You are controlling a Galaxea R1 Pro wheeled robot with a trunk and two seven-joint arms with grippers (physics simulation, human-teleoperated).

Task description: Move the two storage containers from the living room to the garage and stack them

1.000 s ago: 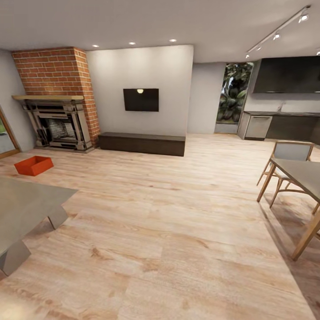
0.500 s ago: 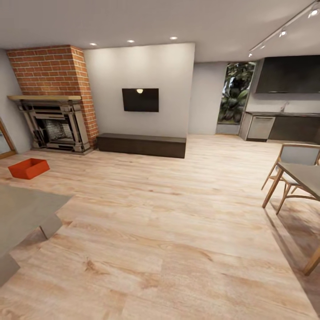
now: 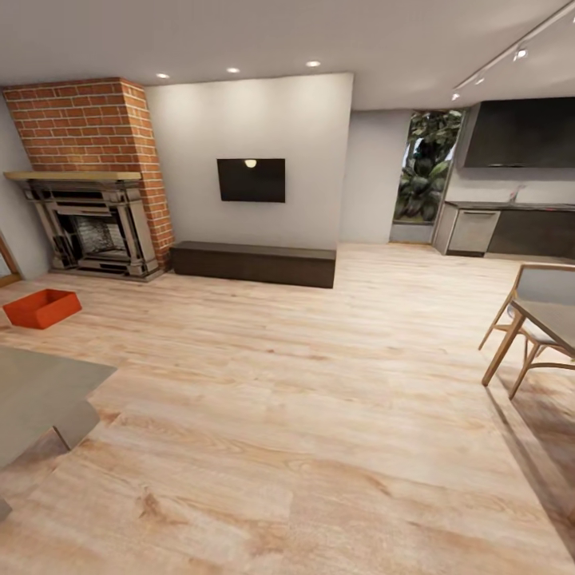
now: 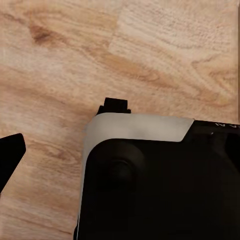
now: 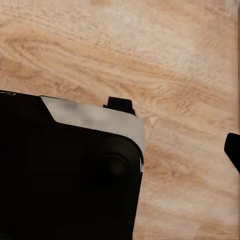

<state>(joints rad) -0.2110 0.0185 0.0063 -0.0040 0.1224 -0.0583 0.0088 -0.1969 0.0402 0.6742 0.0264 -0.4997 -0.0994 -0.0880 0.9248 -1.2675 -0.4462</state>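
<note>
The grey table [image 3: 40, 391] and wooden chair [image 3: 531, 319] are cut off by the head view's edges.

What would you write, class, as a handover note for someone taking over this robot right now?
Grippers: both wrist views look down at wood plank floor; neither holds anything, but open or shut cannot be told.
Things: one orange-red rectangular plastic bin sits on the floor in front of the brick fireplace. The second bin is not located yet.
Done: nothing moved.
Left: fetch both bins, take them to the garage, stack them.
</note>
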